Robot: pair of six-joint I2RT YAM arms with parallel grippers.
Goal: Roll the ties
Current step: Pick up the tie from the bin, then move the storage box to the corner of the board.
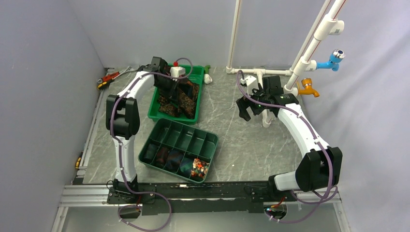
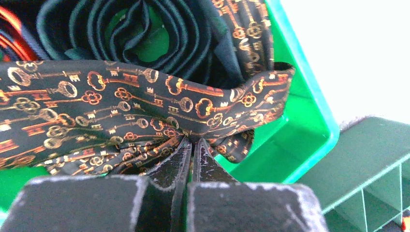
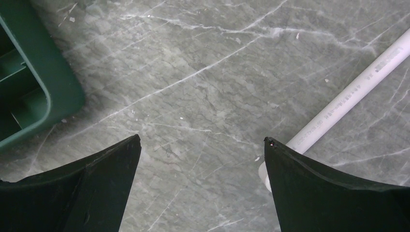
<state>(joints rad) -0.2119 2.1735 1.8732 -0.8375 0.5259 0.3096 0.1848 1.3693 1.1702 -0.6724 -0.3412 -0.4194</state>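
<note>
The left hand (image 2: 192,143) is closed, its 2 fingers (image 2: 169,166) pressed together at the lower centre of the left wrist view and pinching a bunched fold of the key-print tie (image 2: 121,111), black with orange and gold keys. That tie stretches across the frame from the left edge to the right of centre, lying inside the bright green tray (image 2: 309,125). Behind it, at the top of the frame, a navy-teal tie (image 2: 140,34) sits loosely coiled in the same tray. A dark green divided tray (image 2: 372,159) shows at the lower right.

In the top view the left hand (image 1: 169,89) reaches down into the bright green tray (image 1: 155,110) at upper centre. Below it, the divided tray (image 1: 193,137) holds rolled ties (image 1: 174,158) along its near row.

The right hand (image 3: 203,142) is spread wide and holds nothing, hanging over the bare grey marbled counter (image 3: 203,72), with a white pipe (image 3: 348,101) running to the upper right of its view.
</note>
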